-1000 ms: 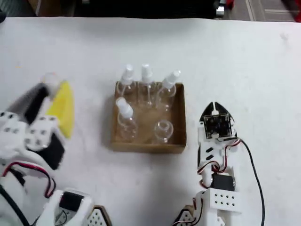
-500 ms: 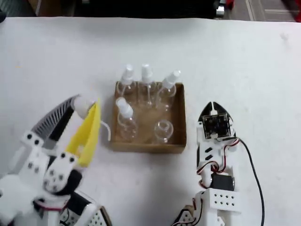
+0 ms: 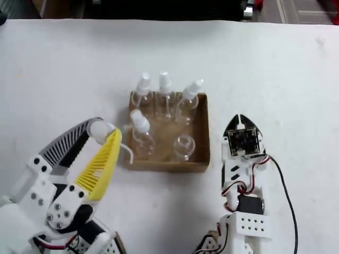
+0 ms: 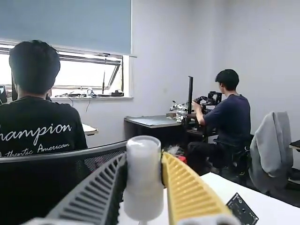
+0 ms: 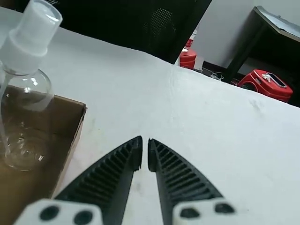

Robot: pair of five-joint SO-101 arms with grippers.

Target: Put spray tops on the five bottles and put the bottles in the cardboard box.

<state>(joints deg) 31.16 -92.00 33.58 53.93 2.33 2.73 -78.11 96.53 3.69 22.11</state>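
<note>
The left end effector (image 3: 107,132), clenched on the last spray top (image 3: 98,128), has swung in from the desk's left edge to just beside the left wall of the cardboard box (image 3: 164,165). The one uncapped bottle (image 3: 184,146) stands in the box's near right corner, so capping looks to be next. The right end effector (image 3: 241,116) has stayed closed and empty beside the box.

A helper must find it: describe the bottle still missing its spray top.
Find the cardboard box mid-table. The bottle stands in its corner nearest the right arm. It alone has an open neck; the four others wear white spray tops.
</note>
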